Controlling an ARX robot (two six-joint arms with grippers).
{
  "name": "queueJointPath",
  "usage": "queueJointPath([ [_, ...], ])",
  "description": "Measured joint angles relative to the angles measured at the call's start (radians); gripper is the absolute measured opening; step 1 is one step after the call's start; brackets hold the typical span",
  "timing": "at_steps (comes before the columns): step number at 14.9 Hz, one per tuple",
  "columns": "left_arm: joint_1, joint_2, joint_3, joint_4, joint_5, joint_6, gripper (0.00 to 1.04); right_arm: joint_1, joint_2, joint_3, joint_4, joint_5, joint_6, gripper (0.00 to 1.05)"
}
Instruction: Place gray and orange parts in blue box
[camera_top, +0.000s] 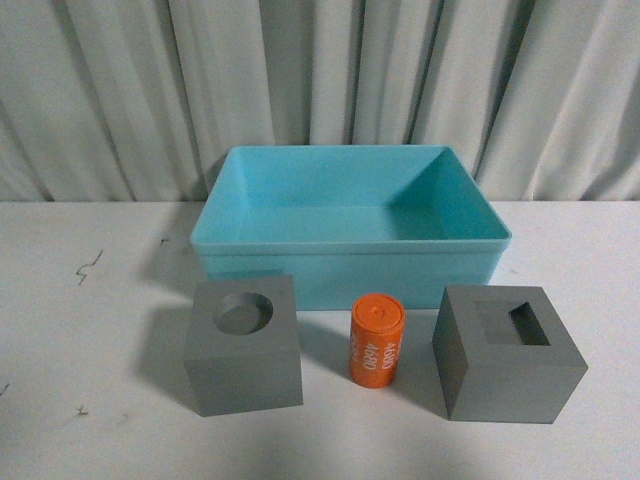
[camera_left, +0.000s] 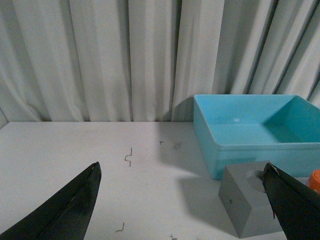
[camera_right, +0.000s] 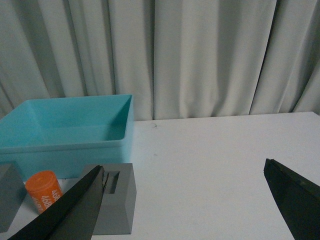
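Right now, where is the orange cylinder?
In the front view the orange cylinder stands upright on the table, between the round-recess gray cube on its left and the rectangular-recess gray cube on its right, just in front of the blue box.

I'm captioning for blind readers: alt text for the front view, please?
An empty turquoise bin sits on a white table before a pale curtain. In front of it stand, left to right, a gray cube with a round recess, an orange cylinder, and a gray cube with a rectangular recess.
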Motion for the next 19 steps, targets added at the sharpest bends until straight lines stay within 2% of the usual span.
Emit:
queueJointPath([
  [14,0.0,0.0,0.0,0.0,0.0,0.0,0.98,0.0,0.0,0.0,0.0,0.0,0.0,0.98],
  [15,0.0,0.0,0.0,0.0,0.0,0.0,0.98,-0.013,0.056,0.055,-0.17,-0.038,0.033,0.98],
  [16,0.0,0.0,0.0,0.0,0.002,0.0,0.98,-0.068,0.318,0.159,-0.245,-0.095,0.079,0.98],
  [18,0.0,0.0,0.0,0.0,0.0,0.0,0.98,-0.158,0.672,0.333,-0.027,-0.201,0.073,0.98],
  [19,0.0,0.0,0.0,0.0,0.0,0.0,0.98,-0.153,0.834,0.43,0.048,-0.263,0.027,0.98],
])
